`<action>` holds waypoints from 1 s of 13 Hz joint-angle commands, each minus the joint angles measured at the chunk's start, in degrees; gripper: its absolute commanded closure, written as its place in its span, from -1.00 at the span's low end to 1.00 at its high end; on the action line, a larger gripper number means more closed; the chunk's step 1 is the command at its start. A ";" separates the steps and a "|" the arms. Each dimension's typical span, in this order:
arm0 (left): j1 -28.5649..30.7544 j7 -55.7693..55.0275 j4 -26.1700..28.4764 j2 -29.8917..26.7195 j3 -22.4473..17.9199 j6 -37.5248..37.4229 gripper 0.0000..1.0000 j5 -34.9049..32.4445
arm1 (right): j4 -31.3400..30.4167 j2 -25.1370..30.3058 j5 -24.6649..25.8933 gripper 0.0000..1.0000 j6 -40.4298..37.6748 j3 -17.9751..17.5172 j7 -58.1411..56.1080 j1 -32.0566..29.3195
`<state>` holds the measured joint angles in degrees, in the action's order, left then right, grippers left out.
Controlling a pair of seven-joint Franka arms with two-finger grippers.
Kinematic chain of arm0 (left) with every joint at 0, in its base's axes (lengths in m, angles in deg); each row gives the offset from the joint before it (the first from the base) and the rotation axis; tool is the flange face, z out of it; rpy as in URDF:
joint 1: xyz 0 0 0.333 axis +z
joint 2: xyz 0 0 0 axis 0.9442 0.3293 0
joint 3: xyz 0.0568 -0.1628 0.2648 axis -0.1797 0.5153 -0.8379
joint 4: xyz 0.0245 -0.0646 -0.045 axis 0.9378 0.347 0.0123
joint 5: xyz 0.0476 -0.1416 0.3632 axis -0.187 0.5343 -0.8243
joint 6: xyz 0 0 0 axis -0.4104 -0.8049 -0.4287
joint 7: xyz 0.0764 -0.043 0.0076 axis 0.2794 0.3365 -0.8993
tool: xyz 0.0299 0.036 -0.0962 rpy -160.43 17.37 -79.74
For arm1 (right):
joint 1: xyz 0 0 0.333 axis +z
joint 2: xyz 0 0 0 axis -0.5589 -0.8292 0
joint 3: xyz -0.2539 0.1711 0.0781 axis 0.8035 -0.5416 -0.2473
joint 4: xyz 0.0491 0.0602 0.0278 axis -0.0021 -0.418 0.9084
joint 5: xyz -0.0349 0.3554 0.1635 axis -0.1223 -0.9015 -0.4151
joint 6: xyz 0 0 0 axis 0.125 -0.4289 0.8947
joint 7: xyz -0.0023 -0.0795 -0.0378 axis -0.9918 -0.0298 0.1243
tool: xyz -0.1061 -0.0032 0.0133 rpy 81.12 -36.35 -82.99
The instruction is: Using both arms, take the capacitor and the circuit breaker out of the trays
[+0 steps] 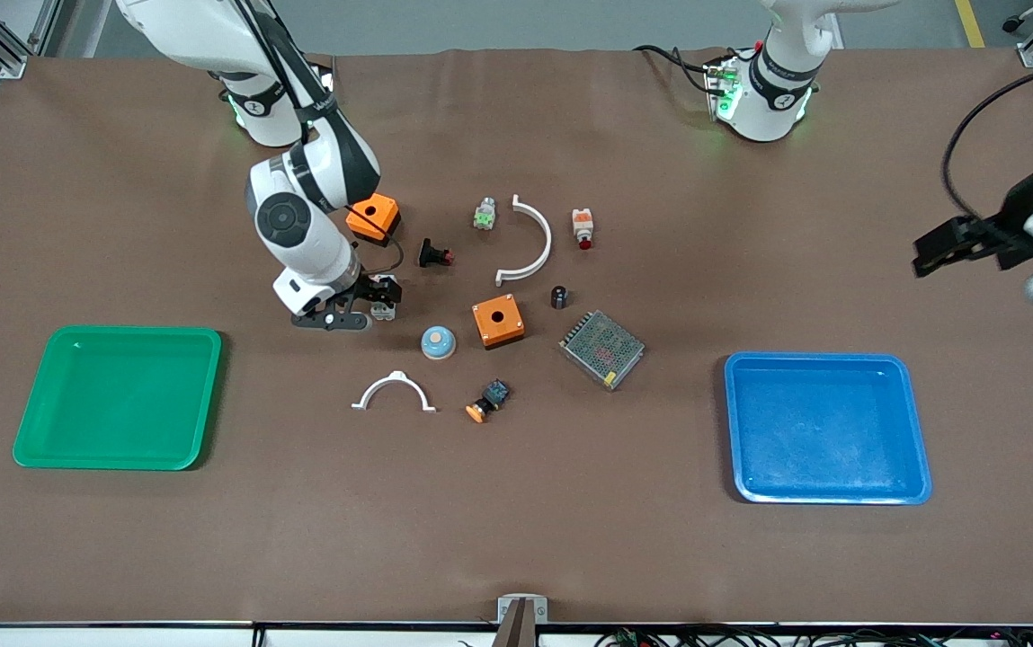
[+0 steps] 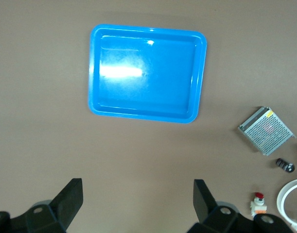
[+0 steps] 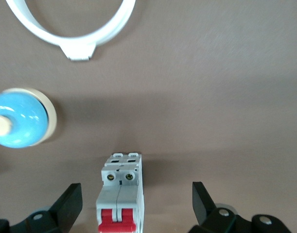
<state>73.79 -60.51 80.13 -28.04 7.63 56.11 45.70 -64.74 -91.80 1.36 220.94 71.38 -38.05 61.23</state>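
Note:
The breaker (image 3: 120,194), a light-grey block with red levers, lies on the brown table (image 1: 570,539) between the two open fingers of my right gripper (image 3: 136,199). In the front view the right gripper (image 1: 379,298) is low over the breaker (image 1: 381,312), between the green tray and the blue dome button. The capacitor (image 1: 559,296), a tiny black cylinder, stands beside the nearer orange box, and also shows in the left wrist view (image 2: 285,165). My left gripper (image 1: 928,255) is open and empty in the air at the left arm's end, above the table by the blue tray (image 2: 137,191).
The green tray (image 1: 40,395) is at the right arm's end and the blue tray (image 1: 916,431) at the left arm's end. Between them lie two orange boxes (image 1: 497,322), a blue dome button (image 1: 438,342), two white arcs (image 1: 395,391), a mesh metal box (image 1: 601,349) and small buttons.

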 commanded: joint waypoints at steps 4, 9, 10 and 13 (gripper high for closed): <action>-4.16 3.55 5.39 -6.53 -6.60 -0.80 -1.00 -0.80 | 22.44 1.17 4.68 -1.00 -33.25 -0.15 -10.88 -11.05; -4.07 2.93 5.13 -6.62 -6.16 -0.89 -1.00 -0.80 | 35.56 2.66 8.46 -1.00 -47.78 -0.06 -23.27 -22.82; -4.07 2.93 5.13 -6.62 -6.16 -0.89 -1.00 -0.80 | 36.79 3.28 8.38 -1.00 -48.41 -0.15 -24.16 -24.76; -4.07 2.93 5.04 -6.71 -6.08 -0.97 -1.00 -0.80 | 39.17 3.90 7.67 -1.00 -49.38 -0.15 -26.18 -28.99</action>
<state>70.15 -57.72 84.34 -33.53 1.65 55.49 45.70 -27.27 -88.26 8.87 172.80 72.38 -62.94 34.79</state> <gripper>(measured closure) 0.000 0.000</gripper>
